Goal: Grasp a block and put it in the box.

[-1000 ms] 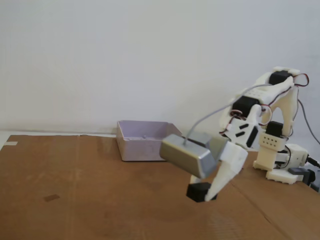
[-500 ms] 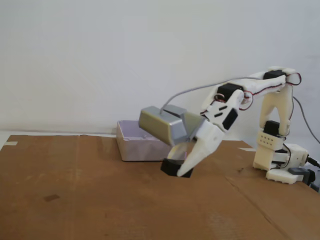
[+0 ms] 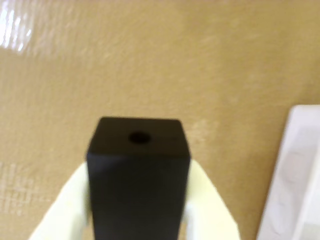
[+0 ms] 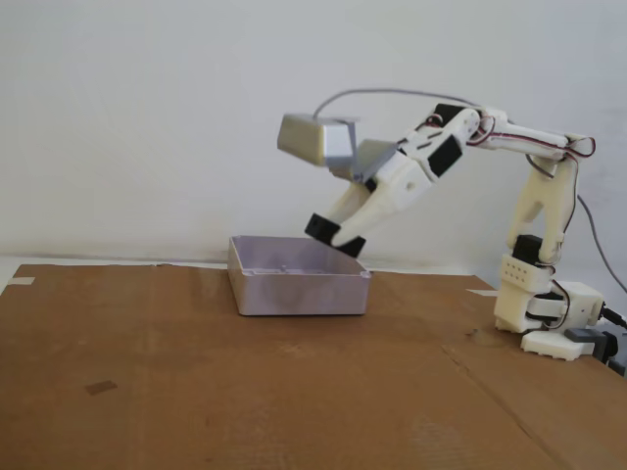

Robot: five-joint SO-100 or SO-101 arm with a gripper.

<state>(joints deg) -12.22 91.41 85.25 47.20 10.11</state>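
Brown cardboard [image 4: 196, 392] under white wall [image 4: 147, 98] — tool [image 4: 336, 233] clamps block [image 4: 333, 234].

You're looking at a makeshift hobby bench, more a home or small-lab corner than a workshop. Your work surface is flattened brown cardboard [image 4: 196, 372], creased and seamed, with a strip of tape [image 4: 20, 281] at its left edge, laid over a white table in the fixed view. Behind it you have only a bare white wall [image 4: 147, 117]. Your arm [image 4: 534, 284] is a white 3D-printed desktop kit with exposed black servos and loose wiring, its base sitting at the cardboard's right edge.
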